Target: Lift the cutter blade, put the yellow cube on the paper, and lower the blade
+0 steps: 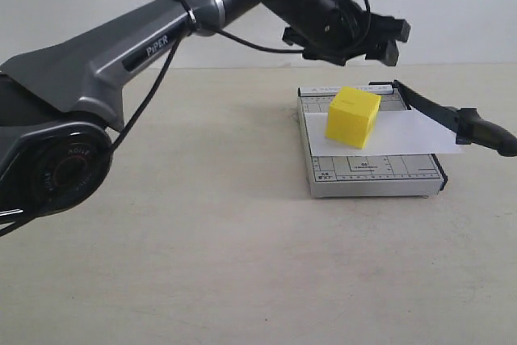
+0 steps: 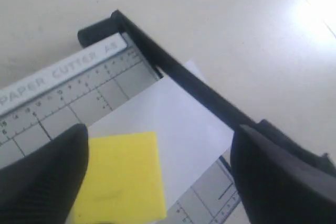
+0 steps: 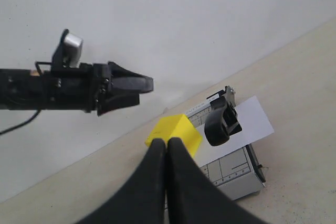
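Tabletop (image 1: 202, 264), beige and matte, is spreading across the whole exterior view and carrying the grey paper trimmer (image 1: 371, 174), which is sitting right of the middle. The left arm (image 1: 97, 62), dark grey and bulky, is reaching in from the left edge and stretching up and over toward the trimmer. The paper (image 1: 412, 131), a plain white sheet, is lying across the trimmer's gridded bed, with its right end poking out past the bed's right edge. The cutter blade (image 1: 428, 107) is standing lifted at a slant. It is rising from its hinge at the bed's far right corner and passing over the paper's right end. Its thick black handle (image 1: 489, 133) is hanging in the air out beyond the trimmer, apart from both grippers.

The left gripper (image 1: 347, 46) is hovering just above the yellow cube (image 1: 353, 116) with its jaws spread wide and nothing between them. In the left wrist view its two black fingers (image 2: 47, 182) are framing the cube from above without touching it. The right gripper (image 3: 167, 148) is hanging well back from the trimmer, its two fingers pressing flat together and gripping nothing. The yellow cube is sitting released on the left part of the paper, flat on the trimmer's bed, left of the blade and not touching it.
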You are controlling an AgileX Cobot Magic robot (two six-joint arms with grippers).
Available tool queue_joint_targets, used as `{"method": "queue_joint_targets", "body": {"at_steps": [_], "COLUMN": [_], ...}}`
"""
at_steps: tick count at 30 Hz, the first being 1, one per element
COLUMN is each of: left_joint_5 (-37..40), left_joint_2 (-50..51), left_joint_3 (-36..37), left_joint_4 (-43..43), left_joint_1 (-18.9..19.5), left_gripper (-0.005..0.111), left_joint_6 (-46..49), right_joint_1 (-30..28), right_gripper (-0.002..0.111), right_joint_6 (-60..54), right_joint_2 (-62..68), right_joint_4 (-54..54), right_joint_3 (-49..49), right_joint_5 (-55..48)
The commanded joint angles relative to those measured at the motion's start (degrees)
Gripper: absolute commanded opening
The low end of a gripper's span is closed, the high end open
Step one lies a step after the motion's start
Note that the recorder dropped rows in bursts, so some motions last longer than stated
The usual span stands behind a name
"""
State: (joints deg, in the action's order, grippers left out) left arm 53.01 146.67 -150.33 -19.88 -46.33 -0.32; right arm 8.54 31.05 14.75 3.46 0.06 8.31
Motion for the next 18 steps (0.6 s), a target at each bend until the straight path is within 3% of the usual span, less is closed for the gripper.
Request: {"method": "queue_joint_targets", "body": {"at_steps": [1, 7, 18], "left_joint_5": [6.03, 10.39, 16.95], "left_joint_2": [-4.24, -10.59, -23.35], "left_joint_3": [-4.21, -4.94, -4.94], "left_joint_4": [3.13, 9.39, 11.54], "left_joint_1": [-0.33, 0.83, 5.09], "left_gripper": [0.071, 0.071, 0.066], "left_joint_6": [1.30, 0.02, 0.00], "right_joint_1": [0.05, 0.05, 0.05], "right_gripper": [0.000, 0.000, 0.000], "right_joint_6": [-0.07, -0.07, -0.07], "right_joint_2": [-0.19, -0.19, -0.19], "right_joint_4": [-0.42, -0.42, -0.42], "right_joint_3": [-0.06, -0.06, -0.06], "right_joint_5": [0.43, 0.43, 0.43]}}
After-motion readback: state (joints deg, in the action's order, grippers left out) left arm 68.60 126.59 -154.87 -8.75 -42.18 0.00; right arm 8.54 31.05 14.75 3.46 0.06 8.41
